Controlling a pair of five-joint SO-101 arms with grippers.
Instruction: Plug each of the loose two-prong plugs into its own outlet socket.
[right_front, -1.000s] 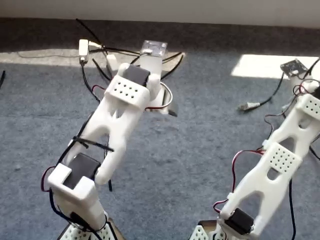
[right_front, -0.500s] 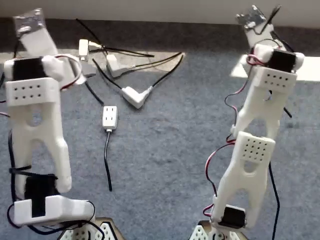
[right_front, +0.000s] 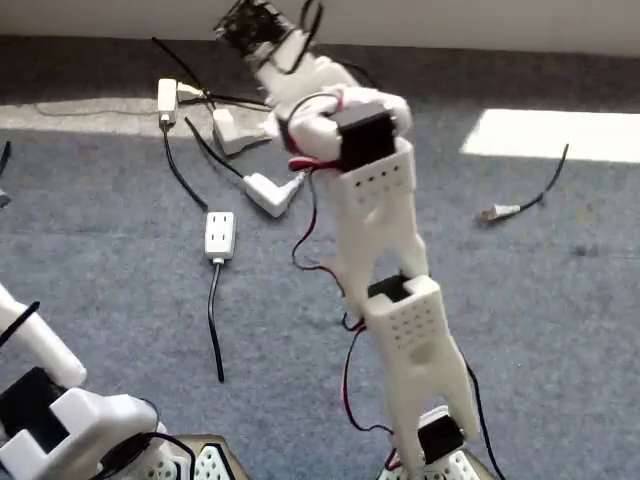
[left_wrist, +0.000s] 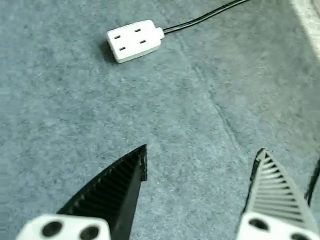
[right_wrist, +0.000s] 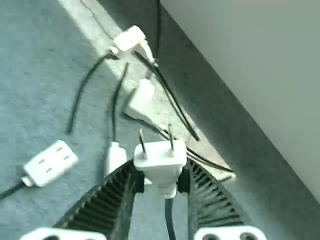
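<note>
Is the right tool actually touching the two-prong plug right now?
Touching. The right wrist view shows the right tool closed on the white two-prong plug, pressed against both sides of its body, with the prongs pointing away.

White two-prong plug (right_wrist: 159, 156) being gripped by the right hand (right_wrist: 160, 174).
Its prongs are pointing away from the hand; a white double outlet socket (right_front: 219, 233) is lying flat on the grey carpet (right_front: 520, 300).

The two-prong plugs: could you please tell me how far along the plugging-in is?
Done: three plugs already sit in sockets; the white outlet block has empty slots. In hand: the right gripper clamps one white plug, prongs outward. Still to do: seating it, plus the other plug loose on the carpet; the left gripper is open.
</note>
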